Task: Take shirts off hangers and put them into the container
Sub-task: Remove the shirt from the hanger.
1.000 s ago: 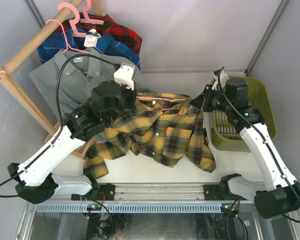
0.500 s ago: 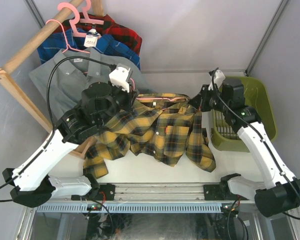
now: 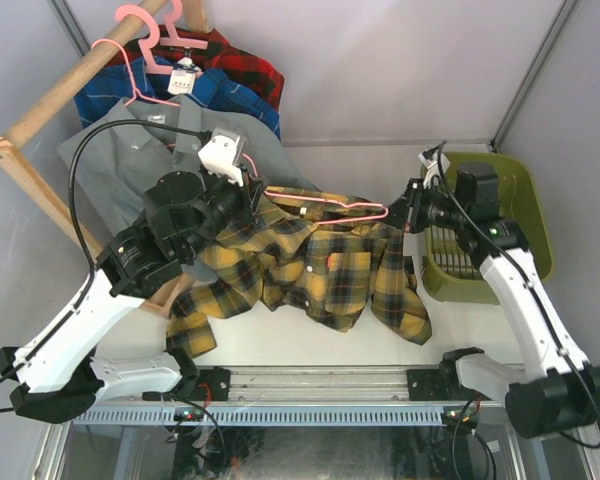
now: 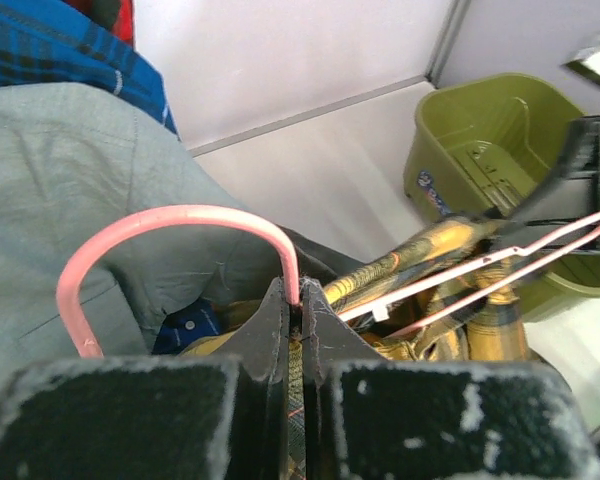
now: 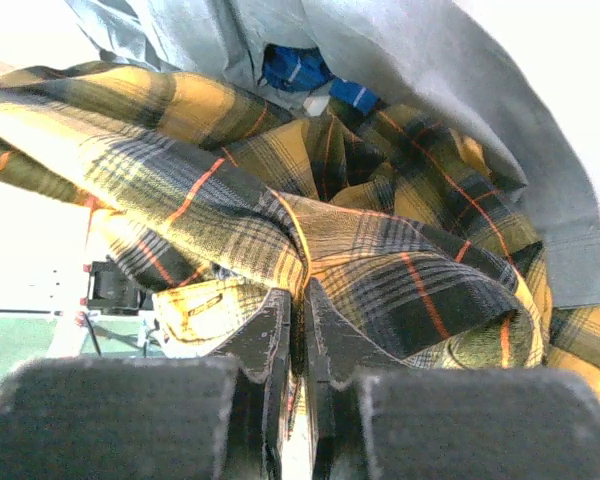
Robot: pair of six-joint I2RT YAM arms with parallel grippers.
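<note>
Shirts, four: grey (image 3: 120,165), blue (image 3: 220,95), red (image 3: 248,62) hung at wooden rail (image 3: 70,95), yellow plaid (image 3: 320,265) pinched by right gripper (image 5: 302,300); pink hangers (image 4: 180,213), one pinched by left gripper (image 4: 300,300), the others at rail; container (image 3: 528,200), one, at right.

Top cam overhead from behind, facing down; wrist cams close; all share yellow shirt (image 3: 330,272).

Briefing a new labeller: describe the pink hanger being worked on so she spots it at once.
Find the yellow plaid shirt. The pink hanger lies along its far edge, hook pinched by the left gripper; the other hangers hang on the wooden rail.
</note>
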